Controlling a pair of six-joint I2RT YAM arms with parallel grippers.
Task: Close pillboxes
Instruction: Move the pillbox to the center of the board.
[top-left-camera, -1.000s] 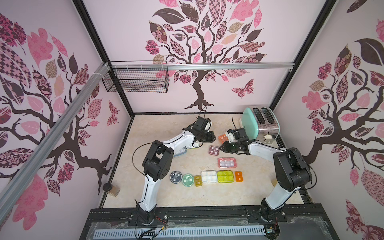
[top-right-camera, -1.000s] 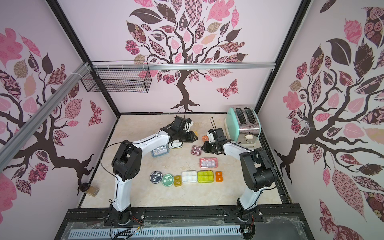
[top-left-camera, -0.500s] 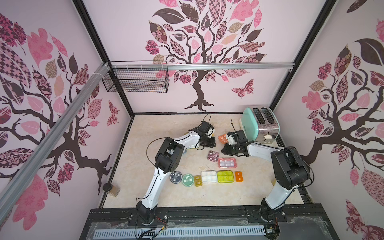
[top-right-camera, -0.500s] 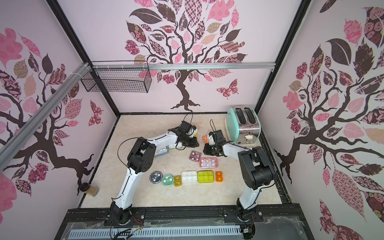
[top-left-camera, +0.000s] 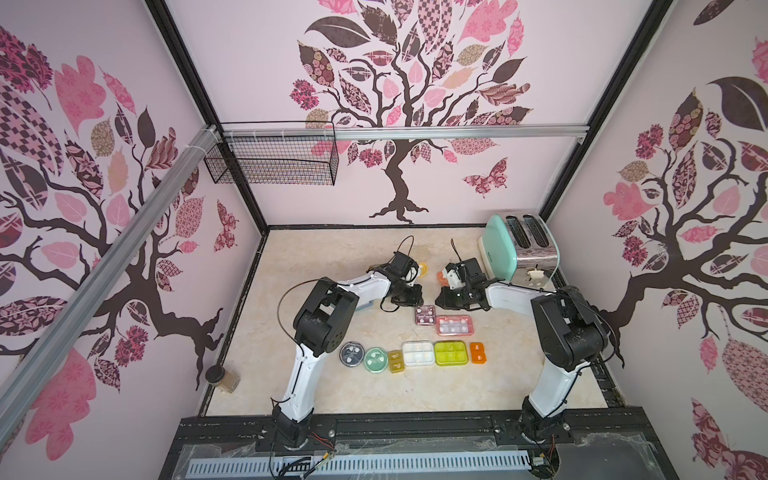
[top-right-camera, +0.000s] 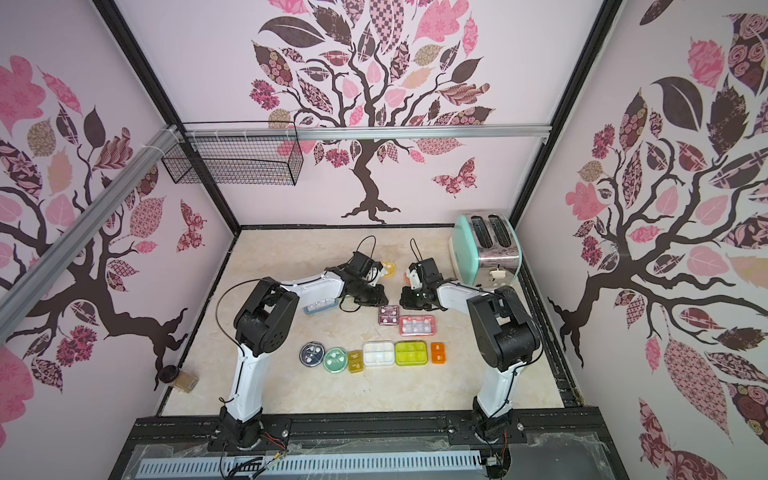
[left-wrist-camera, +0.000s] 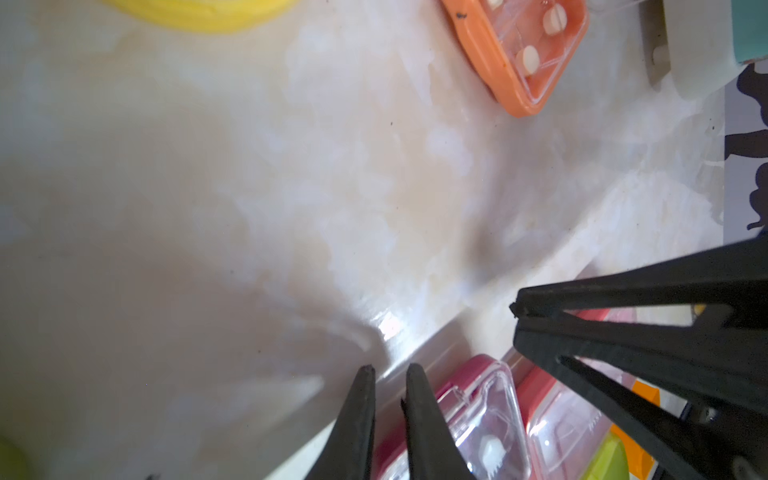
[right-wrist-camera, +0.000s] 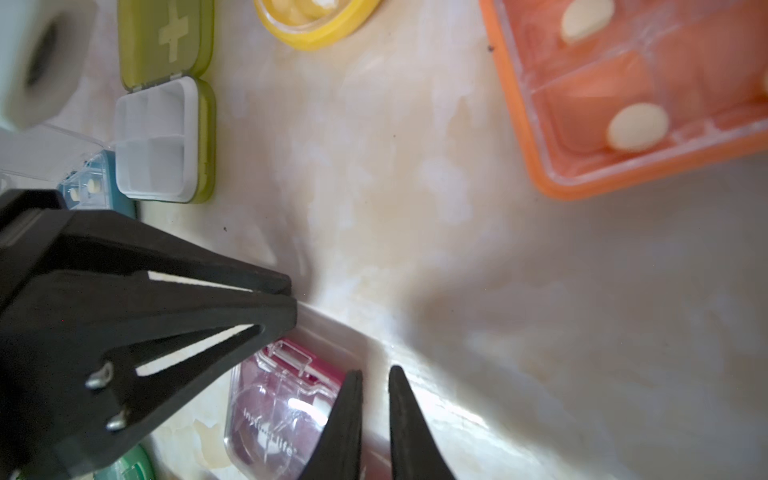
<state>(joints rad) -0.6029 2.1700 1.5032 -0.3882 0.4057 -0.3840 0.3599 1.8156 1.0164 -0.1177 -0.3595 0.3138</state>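
Left gripper (left-wrist-camera: 388, 369) and right gripper (right-wrist-camera: 374, 372) are closed, empty, just beside the maroon pillbox (right-wrist-camera: 266, 419) — its latch edge is best pressed squarely, the case braced.

We see both arms stretched forward, elbows raised, forearms converging toward the middle. The left gripper (top-left-camera: 411, 297) and right gripper (top-left-camera: 443, 300) tilt down and face each other. Their tips are near but apart, and each has its jaws drawn together, empty.
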